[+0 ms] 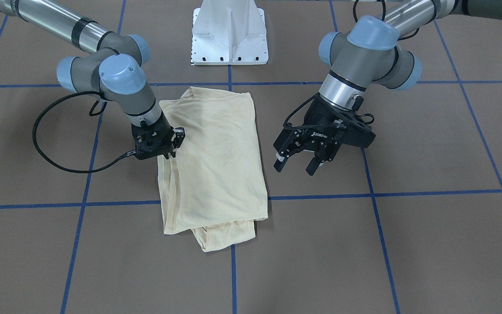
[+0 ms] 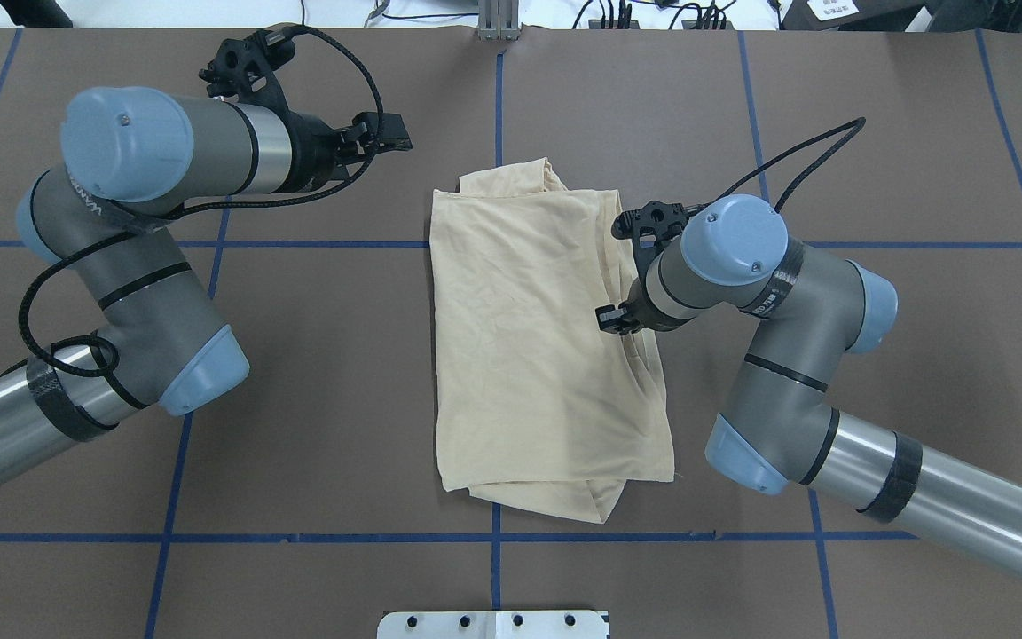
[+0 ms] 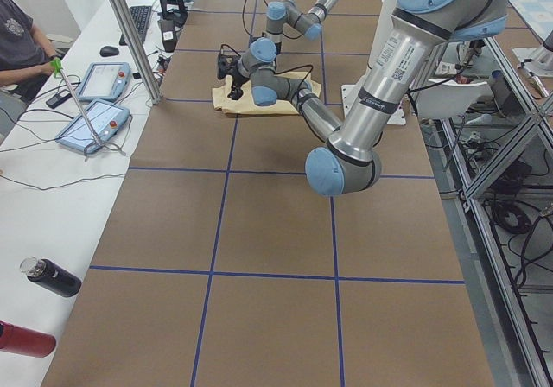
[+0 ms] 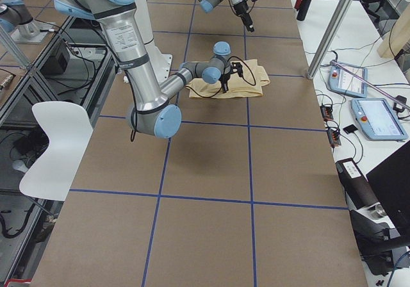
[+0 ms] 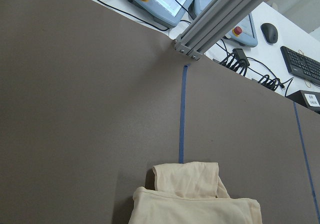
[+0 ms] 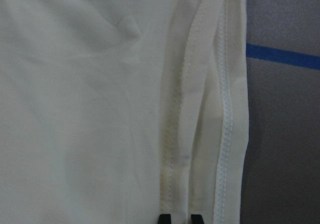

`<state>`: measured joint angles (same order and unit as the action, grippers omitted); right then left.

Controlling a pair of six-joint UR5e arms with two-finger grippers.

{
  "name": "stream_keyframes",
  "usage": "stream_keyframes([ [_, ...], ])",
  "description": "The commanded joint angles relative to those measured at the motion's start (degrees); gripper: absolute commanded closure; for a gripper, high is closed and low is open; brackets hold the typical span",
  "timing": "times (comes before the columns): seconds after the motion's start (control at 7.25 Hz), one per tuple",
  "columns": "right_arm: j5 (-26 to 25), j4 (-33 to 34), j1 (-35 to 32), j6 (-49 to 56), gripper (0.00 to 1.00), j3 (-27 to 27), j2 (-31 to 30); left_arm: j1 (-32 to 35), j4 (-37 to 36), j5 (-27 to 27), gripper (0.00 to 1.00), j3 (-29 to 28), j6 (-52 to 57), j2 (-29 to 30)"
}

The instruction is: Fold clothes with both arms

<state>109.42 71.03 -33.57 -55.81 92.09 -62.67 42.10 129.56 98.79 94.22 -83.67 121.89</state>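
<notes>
1. Nearest the right wrist camera, the stitched side edge of the T-shirt [image 6: 90,94] fills the view. The tips of the right fingers [image 6: 165,219] just show at the bottom, drawn almost together over the double seam. We judge they are not yet pinching the stacked edge layers, but the contact itself is hidden.
2. T-shirt location: middle of the surface [image 1: 429,253], in front of the white pedestal [image 1: 229,39]. It lies flat as a long rectangle with the print not visible. A tucked portion pokes out at the end far from the robot.
3. Right arm: the wrist is steep and low on the shirt's long edge at the robot's right, about midway along it. A grip there takes all the layers at once, which we think suits carrying that side across for another fold.
4. Left fingers [image 1: 312,166]: spread wide, holding nothing, hanging above bare surface beside the opposite long edge and clear of the cloth. Their wrist camera sees mostly bare surface, with the shirt's far end at the bottom.
5. Judgement: held open and off the fabric, the left arm neither drags the cloth nor blocks a fold coming its way. It is also placed to reach its own edge.
6. Risk: the fabric is thin, so a one-sided pull may slide the stack across the blue tape lines [image 1: 320,196] instead of folding it.
</notes>
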Motion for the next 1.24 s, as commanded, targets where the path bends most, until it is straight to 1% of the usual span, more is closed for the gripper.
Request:
stream_keyframes([
  [0.0,0.0,0.1,0.0,0.0,0.75,-0.1,0.0,0.0,0.0,0.0,0.00,0.0,0.0,0.1],
  [0.55,-0.1,0.3,0.0,0.0,0.75,-0.5,-0.1,0.0,-0.1,0.1,0.00,0.4,-0.2,0.2],
  [0.83,-0.1,0.4,0.1,-0.1,0.83,-0.6,0.0,0.0,-0.3,0.2,0.00,0.8,-0.2,0.2],
  [1.1,-0.1,0.4,0.1,-0.1,0.83,-0.6,0.0,0.0,-0.3,0.2,0.00,0.8,-0.2,0.2],
])
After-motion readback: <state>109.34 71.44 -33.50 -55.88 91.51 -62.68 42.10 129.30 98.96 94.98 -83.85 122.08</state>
